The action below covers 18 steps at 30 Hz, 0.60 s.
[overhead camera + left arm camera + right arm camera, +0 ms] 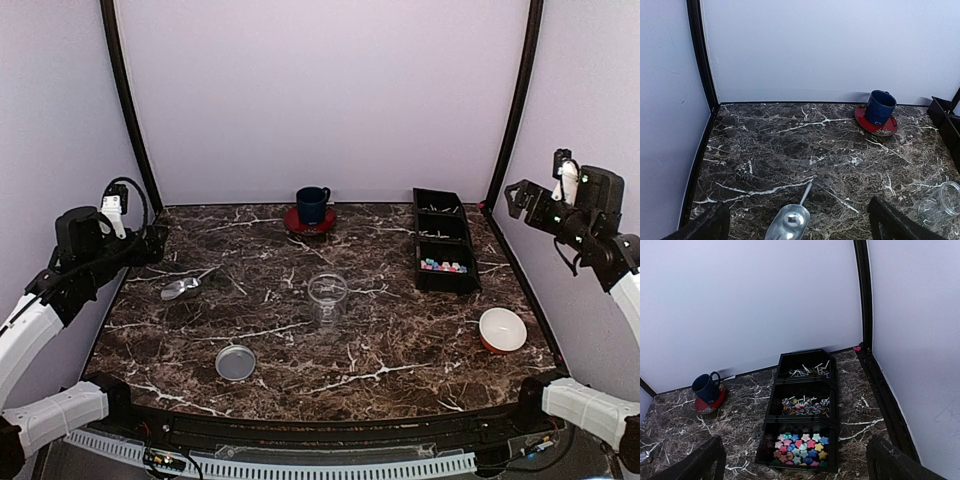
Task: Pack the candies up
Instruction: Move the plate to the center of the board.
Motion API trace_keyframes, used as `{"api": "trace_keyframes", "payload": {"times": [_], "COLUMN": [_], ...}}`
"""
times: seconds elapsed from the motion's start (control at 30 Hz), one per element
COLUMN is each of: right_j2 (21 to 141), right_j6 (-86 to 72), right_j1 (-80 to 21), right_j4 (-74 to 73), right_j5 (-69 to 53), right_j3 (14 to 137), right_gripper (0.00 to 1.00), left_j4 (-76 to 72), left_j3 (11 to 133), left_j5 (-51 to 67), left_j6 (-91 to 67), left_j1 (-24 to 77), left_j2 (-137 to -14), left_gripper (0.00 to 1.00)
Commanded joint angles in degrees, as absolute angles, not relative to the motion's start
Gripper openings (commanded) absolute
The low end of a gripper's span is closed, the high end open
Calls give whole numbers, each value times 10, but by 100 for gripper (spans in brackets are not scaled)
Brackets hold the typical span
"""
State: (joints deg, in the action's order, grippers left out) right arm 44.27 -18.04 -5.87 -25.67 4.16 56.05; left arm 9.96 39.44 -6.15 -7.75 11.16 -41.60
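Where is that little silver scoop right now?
In the top view, the silver scoop lies on the left side of the marble table, left of the clear jar and farther back than the round lid.

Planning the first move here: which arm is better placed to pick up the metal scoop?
Likely the left. The scoop lies on the left side of the table, near the open left hand; the right hand hovers across the table by the candy tray.
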Motion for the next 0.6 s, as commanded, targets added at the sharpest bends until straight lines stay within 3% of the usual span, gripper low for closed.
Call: {"api": "trace_keyframes", "payload": {"times": [0.0,0.23,0.57], "right_j2": [477,602,711], "right_j6": [-233,-224,-211], "right_j1": [-51,-47,-46], "right_j4": [-229,-312,-272], "right_j5": [-17,-42,19], "right_j3": [580,672,664], "right_gripper": [98,98,98], "left_j4": [94,91,90], "left_j3": [409,412,412], "left_j5": [-41,-19,4], "left_j6": [-87,-88,-97], "left_j1": [104,100,97], "left_j2": [-419,-428,-432], "left_gripper": [99,99,99]}}
